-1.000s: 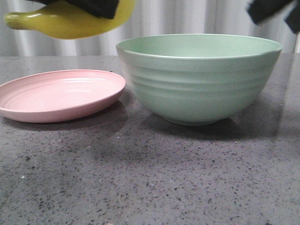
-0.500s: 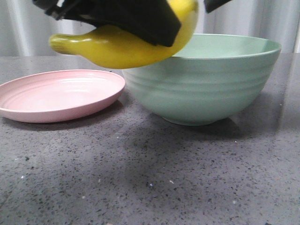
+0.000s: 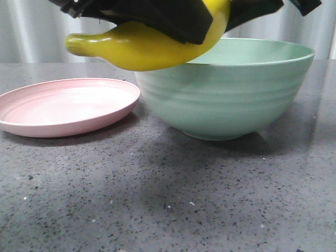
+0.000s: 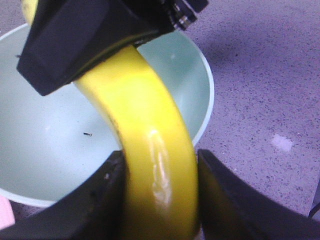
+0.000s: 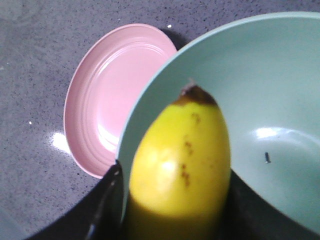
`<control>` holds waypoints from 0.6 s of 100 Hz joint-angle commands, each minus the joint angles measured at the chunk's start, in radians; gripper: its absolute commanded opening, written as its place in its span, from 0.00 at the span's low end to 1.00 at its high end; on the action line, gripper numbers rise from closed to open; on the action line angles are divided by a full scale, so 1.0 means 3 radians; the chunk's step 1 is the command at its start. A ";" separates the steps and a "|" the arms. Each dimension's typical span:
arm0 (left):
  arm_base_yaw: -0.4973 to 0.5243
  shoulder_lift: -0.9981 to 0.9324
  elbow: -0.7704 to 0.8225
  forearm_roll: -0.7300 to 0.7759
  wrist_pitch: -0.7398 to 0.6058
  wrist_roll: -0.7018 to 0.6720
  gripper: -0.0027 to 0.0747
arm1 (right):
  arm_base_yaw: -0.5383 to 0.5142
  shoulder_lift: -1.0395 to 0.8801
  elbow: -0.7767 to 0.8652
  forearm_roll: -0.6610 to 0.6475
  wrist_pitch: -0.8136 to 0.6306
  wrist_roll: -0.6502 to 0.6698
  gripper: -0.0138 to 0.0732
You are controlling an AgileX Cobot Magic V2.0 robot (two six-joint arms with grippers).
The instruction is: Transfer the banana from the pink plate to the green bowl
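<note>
The green bowl (image 3: 226,86), holding only a tiny dark speck (image 5: 267,158), and the bare pink plate (image 3: 65,106) are seen on grey speckled stone (image 3: 168,194), while the banana (image 3: 147,44) is clamped above the bowl's rim by both the left gripper (image 4: 157,195) and the right gripper (image 5: 172,210).

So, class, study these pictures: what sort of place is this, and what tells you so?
Probably a robot test bench, not a home kitchen: a dark speckled stone-like tabletop, a plain pale curtain behind, and only a pink plate, green bowl and banana.
</note>
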 commanded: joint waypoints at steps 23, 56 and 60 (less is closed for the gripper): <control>-0.0021 -0.0080 -0.0120 -0.0026 -0.0456 0.0001 0.44 | -0.0015 -0.0085 -0.0114 0.0047 -0.0178 -0.0037 0.09; -0.0015 -0.0319 -0.0120 -0.0019 -0.0610 0.0001 0.54 | -0.0449 -0.0206 -0.0347 0.0026 -0.0253 -0.0119 0.08; -0.0015 -0.0344 -0.0120 -0.0019 -0.0645 0.0001 0.54 | -0.0484 -0.0206 -0.0378 0.0026 -0.0296 -0.0189 0.08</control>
